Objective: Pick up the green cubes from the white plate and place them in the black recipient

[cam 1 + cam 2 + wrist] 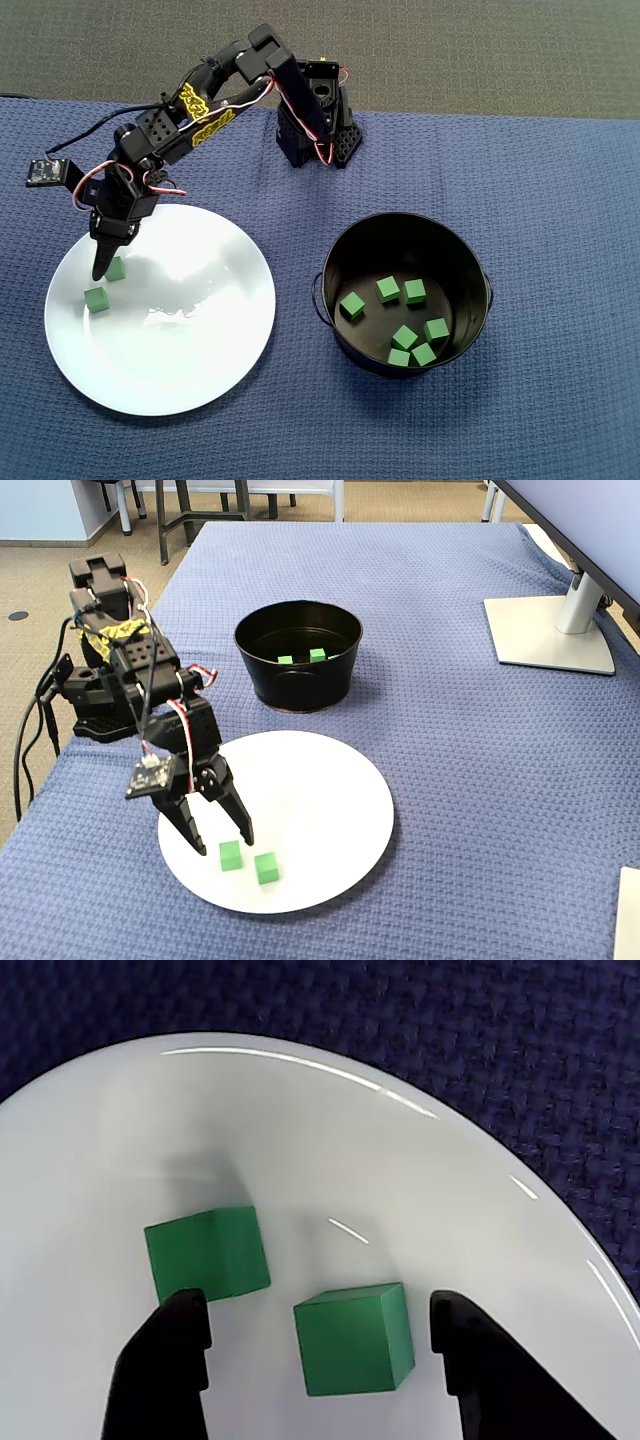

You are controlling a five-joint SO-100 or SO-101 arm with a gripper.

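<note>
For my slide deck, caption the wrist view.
Open hand straddling one of two green cubes on the white plate.

The black arm (130, 670) reaches forward from its base and folds down at the elbow, its wrist pointing steeply downward. The gripper (318, 1322) hangs low with its two dark fingers (170, 1345) partly open, tips aimed down, clasping nothing.

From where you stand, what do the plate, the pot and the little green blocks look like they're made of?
The plate looks like glazed ceramic or glossy plastic: bright white with sharp light streaks. The pot looks like black-coated metal, shiny with thin walls, though I can't be sure. The blocks are matte green with no glare, maybe painted wood or foam.
</note>
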